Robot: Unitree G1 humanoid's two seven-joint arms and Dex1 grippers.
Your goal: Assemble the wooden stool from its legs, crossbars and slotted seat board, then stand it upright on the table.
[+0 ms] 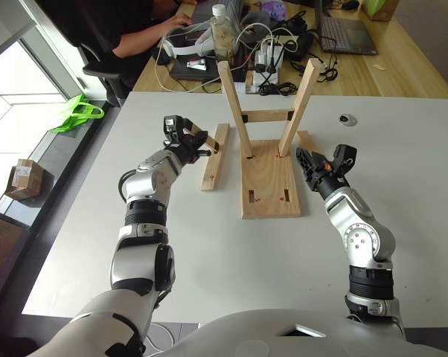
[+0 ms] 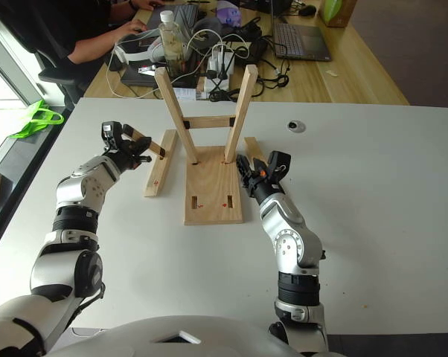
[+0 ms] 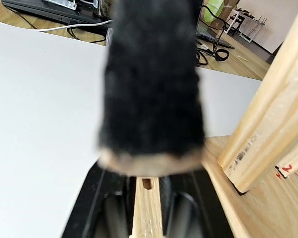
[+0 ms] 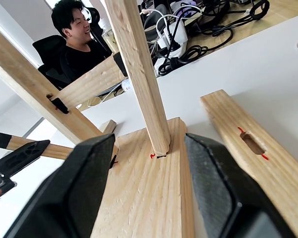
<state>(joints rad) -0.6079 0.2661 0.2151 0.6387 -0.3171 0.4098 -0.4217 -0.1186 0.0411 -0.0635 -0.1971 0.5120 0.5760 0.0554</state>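
The slotted seat board (image 1: 269,186) lies flat on the white table. Two legs (image 1: 236,104) stand upright in its far slots, joined by a crossbar (image 1: 267,115). One loose leg (image 1: 215,158) lies just left of the board, and another (image 4: 243,144) lies to its right. My left gripper (image 1: 188,145) is shut on a short crossbar (image 1: 201,138) with a black tip, held over the far end of the left loose leg. My right gripper (image 1: 313,165) is open at the board's right edge, its fingers (image 4: 84,188) empty and near the right standing leg (image 4: 139,74).
A wooden desk (image 1: 402,74) behind the table holds cables, a bottle (image 1: 221,33) and a laptop; a person sits at it. A round grommet (image 1: 347,118) is set in the table at the far right. The near half of the table (image 1: 231,260) is bare.
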